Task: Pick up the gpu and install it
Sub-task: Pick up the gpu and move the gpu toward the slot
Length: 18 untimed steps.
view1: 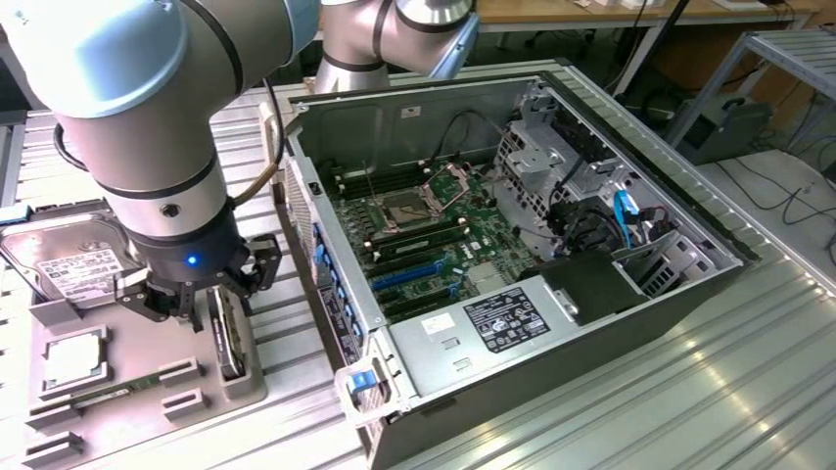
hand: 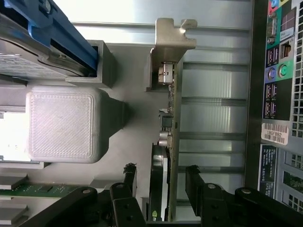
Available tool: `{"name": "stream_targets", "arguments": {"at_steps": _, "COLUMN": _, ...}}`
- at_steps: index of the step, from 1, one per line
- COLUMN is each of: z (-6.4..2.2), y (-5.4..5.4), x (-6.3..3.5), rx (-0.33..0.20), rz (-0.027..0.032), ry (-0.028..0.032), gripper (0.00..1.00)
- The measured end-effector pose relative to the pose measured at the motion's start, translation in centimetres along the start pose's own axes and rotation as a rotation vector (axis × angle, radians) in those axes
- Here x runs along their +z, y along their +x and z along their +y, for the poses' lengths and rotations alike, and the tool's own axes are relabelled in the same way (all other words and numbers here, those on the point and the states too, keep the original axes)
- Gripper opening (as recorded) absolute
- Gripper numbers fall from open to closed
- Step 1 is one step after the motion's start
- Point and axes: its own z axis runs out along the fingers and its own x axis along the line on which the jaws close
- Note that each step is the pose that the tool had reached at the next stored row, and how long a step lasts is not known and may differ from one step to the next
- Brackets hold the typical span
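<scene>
Over the grey holder tray (view1: 137,343) beside the computer case (view1: 379,127), hovers with claw (hand: 161,179) released astride the upright gpu (hand: 169,120), touching neither face. Best to centre on the board, descend squarely, clench gently on both faces.

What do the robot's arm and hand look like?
The arm is made of fat, round, shiny silver-grey tubes with pale blue caps. A black cable runs beside it. The hand is black, with a little blue light and two black fingers.

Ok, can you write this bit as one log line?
gripper: open, straddling gpu | gpu: on edge in gray holder | computer case: open
</scene>
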Motion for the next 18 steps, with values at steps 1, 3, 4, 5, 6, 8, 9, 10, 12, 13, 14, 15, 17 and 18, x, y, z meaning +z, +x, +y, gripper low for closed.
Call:
{"name": "stream_targets", "arguments": {"at_steps": 1, "z": 0.00, "y": 0.00, "x": 0.00, "rx": 0.000, "rz": 0.0000, "ry": 0.0000, "gripper": 0.54}}
{"name": "stream_targets", "arguments": {"at_steps": 3, "z": 0.00, "y": 0.00, "x": 0.01, "rx": 0.000, "rz": -0.0001, "ry": 0.0000, "gripper": 0.54}}
{"name": "stream_targets", "arguments": {"at_steps": 4, "z": 0.00, "y": 0.00, "x": 0.01, "rx": 0.000, "rz": -0.0001, "ry": -0.0001, "gripper": 0.54}}
{"name": "stream_targets", "arguments": {"at_steps": 5, "z": 0.00, "y": 0.00, "x": 0.01, "rx": 0.000, "rz": -0.0001, "ry": -0.0001, "gripper": 0.54}}
{"name": "stream_targets", "arguments": {"at_steps": 6, "z": 0.00, "y": 0.00, "x": 0.02, "rx": 0.000, "rz": 0.0000, "ry": -0.0001, "gripper": 0.54}}
{"name": "stream_targets", "arguments": {"at_steps": 8, "z": 0.00, "y": 0.00, "x": 0.14, "rx": 0.000, "rz": -0.0004, "ry": 0.0011, "gripper": 0.54}}
{"name": "stream_targets", "arguments": {"at_steps": 9, "z": -0.01, "y": 0.00, "x": 0.24, "rx": 0.000, "rz": -0.0005, "ry": 0.0014, "gripper": 0.54}}
{"name": "stream_targets", "arguments": {"at_steps": 10, "z": -0.01, "y": 0.00, "x": 0.35, "rx": 0.000, "rz": -0.0010, "ry": 0.0014, "gripper": 0.54}}
{"name": "stream_targets", "arguments": {"at_steps": 12, "z": -0.02, "y": 0.01, "x": 0.34, "rx": 0.000, "rz": -0.0008, "ry": 0.0016, "gripper": 0.54}}
{"name": "stream_targets", "arguments": {"at_steps": 13, "z": -0.02, "y": 0.01, "x": 0.34, "rx": 0.000, "rz": -0.0008, "ry": 0.0016, "gripper": 0.54}}
{"name": "stream_targets", "arguments": {"at_steps": 14, "z": -0.01, "y": 0.01, "x": 0.34, "rx": 0.000, "rz": -0.0008, "ry": 0.0016, "gripper": 0.54}}
{"name": "stream_targets", "arguments": {"at_steps": 15, "z": -0.02, "y": 0.01, "x": 0.34, "rx": 0.000, "rz": -0.0008, "ry": 0.0016, "gripper": 0.53}}
{"name": "stream_targets", "arguments": {"at_steps": 17, "z": -0.02, "y": 0.01, "x": 0.34, "rx": 0.000, "rz": -0.0008, "ry": 0.0016, "gripper": 0.53}}
{"name": "stream_targets", "arguments": {"at_steps": 18, "z": -0.01, "y": 0.01, "x": 0.34, "rx": 0.000, "rz": -0.0009, "ry": 0.0016, "gripper": 0.45}}
